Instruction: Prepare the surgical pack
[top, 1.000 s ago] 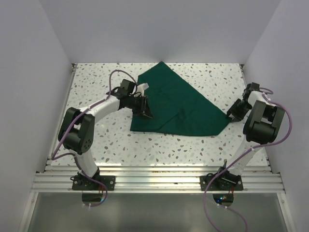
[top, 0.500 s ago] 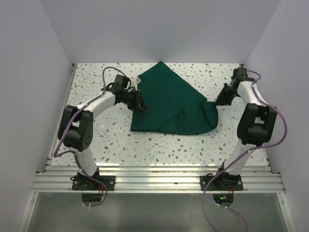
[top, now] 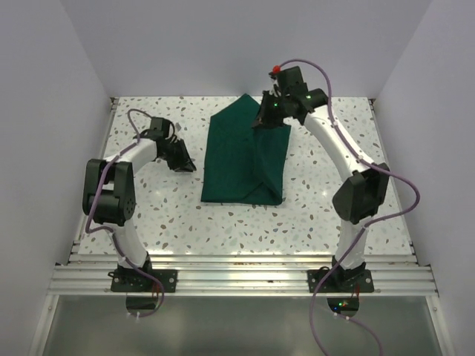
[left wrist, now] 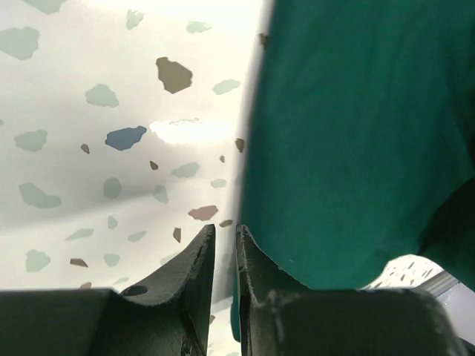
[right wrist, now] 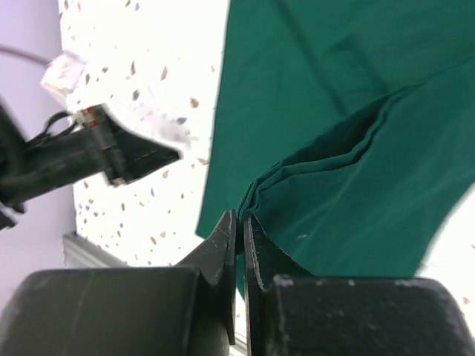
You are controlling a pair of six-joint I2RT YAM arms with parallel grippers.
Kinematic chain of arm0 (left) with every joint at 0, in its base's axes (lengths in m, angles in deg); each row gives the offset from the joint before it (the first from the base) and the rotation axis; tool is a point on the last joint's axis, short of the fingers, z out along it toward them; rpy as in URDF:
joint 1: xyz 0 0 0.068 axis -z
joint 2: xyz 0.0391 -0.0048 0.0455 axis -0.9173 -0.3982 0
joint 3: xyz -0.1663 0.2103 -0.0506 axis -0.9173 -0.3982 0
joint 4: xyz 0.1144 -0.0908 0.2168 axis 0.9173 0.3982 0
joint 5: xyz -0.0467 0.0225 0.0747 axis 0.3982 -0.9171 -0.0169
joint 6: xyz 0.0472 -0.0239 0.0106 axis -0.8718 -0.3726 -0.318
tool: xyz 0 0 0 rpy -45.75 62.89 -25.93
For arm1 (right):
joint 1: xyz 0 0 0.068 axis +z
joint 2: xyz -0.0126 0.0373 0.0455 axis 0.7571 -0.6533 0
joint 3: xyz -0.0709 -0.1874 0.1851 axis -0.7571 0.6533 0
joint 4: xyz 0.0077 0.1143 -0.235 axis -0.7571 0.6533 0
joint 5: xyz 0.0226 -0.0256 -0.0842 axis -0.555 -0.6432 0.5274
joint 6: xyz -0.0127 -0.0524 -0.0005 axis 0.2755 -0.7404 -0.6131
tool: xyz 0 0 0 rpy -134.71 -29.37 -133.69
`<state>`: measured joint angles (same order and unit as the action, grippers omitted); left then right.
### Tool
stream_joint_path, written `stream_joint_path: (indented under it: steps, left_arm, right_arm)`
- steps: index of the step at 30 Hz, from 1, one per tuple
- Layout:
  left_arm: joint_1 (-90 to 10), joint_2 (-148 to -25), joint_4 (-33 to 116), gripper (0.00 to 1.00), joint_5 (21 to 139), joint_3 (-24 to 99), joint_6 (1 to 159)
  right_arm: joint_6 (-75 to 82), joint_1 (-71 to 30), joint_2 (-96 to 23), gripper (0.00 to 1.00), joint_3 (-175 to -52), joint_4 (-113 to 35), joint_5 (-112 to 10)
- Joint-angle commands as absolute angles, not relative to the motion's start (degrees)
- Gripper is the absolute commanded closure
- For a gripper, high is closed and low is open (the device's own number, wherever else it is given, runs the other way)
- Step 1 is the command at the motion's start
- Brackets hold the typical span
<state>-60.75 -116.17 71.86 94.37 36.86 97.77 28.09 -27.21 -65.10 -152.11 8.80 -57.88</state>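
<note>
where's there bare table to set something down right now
Best: the near strip of table between the green drape and the front rail. Right of the drape is bare too, under the right arm. Crowded: far edge, where the right gripper pinches the drape, and beside the left gripper.

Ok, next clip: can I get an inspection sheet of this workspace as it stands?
Surface: speckled white table, no spills seen.
Job's things: dark green drape mid-table, its right side doubled over toward the left. No tray, instruments or gauze seen.
Clutter: nothing seen.
Grippers: right gripper shut on a layered edge of the drape, raised over its far end. Left gripper low, left of the drape, jaws slightly apart, holding nothing.
Cables: purple cables loop along both arms, none lying on the drape.
Surroundings: plain white walls on three sides; aluminium rail at the near edge under the arm bases.
</note>
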Motion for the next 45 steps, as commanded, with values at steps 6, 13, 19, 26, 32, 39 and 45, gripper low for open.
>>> stream_joint_path:
  steps: [6, 13, 19, 26, 32, 39, 45]
  left_arm:
    - [-60.38, -121.70, 68.84, 0.80, 95.53, 35.32, 98.45]
    - [-60.38, -121.62, 66.99, 0.80, 97.56, 34.01, 99.42]
    - [-60.29, -120.47, 65.49, 0.81, 98.08, 31.89, 100.39]
    - [-60.29, -120.29, 64.70, 0.81, 98.96, 31.28, 100.57]
    - [-60.29, -120.21, 64.88, 0.81, 98.88, 31.28, 100.57]
    - [-60.47, -119.42, 65.84, 0.79, 97.56, 31.54, 100.04]
    - [-60.56, -118.80, 67.78, 0.74, 96.15, 32.86, 98.99]
  right_arm:
    - [32.09, -17.75, -77.70, 1.00, -168.86, 9.59, -59.98]
    - [33.58, -13.44, -83.26, 1.00, -171.71, 7.49, -61.13]
    - [34.82, -11.60, -85.63, 1.00, -172.24, 4.50, -62.97]
    - [36.31, -10.80, -88.97, 1.00, -173.37, 3.18, -63.50]
    - [37.10, -9.92, -91.08, 1.00, -173.91, 2.91, -64.03]
    - [37.36, -10.01, -93.46, 1.00, -173.03, 3.62, -63.59]
    - [37.80, -9.92, -94.51, 1.00, -171.71, 3.26, -63.85]
